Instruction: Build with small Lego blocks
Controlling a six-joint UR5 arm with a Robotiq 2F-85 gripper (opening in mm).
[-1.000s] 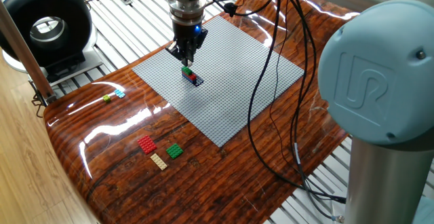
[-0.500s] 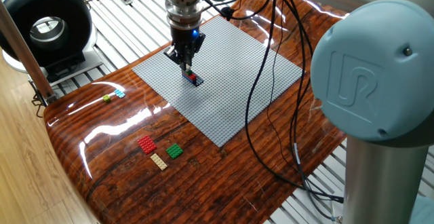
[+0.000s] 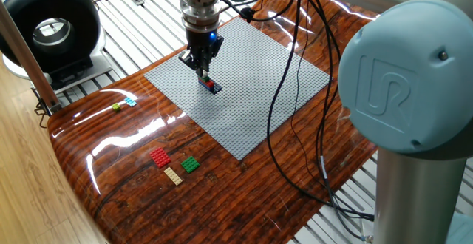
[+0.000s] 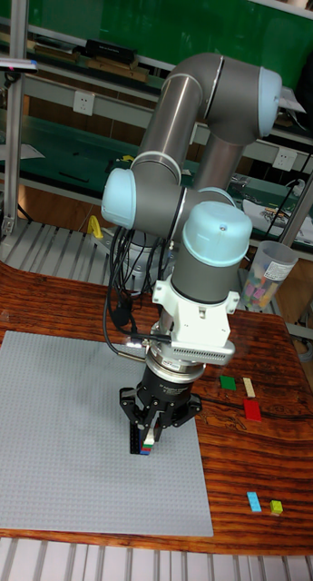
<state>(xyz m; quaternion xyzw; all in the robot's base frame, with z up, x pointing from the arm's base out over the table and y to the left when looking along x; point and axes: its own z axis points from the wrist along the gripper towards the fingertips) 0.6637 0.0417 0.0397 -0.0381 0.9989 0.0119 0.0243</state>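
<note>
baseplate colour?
Grey baseplate; clearest in the fixed view.

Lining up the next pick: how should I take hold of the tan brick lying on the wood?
Grip the tan brick across its two long sides, coming straight down from above. It lies flat, studs up, long and narrow. The red brick and green brick lie close beside it, so turn the fingers to drop into those gaps.

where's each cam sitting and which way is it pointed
Fixed view: high behind the arm's base, looking down over the big pale joint at the large grey studded baseplate; gripper, cables show.
Tall fixed view: low at the table's opposite edge, facing the whole arm.
Shared: baseplate, gripper, small stacked Lego blocks, loose red flat Lego brick.
</note>
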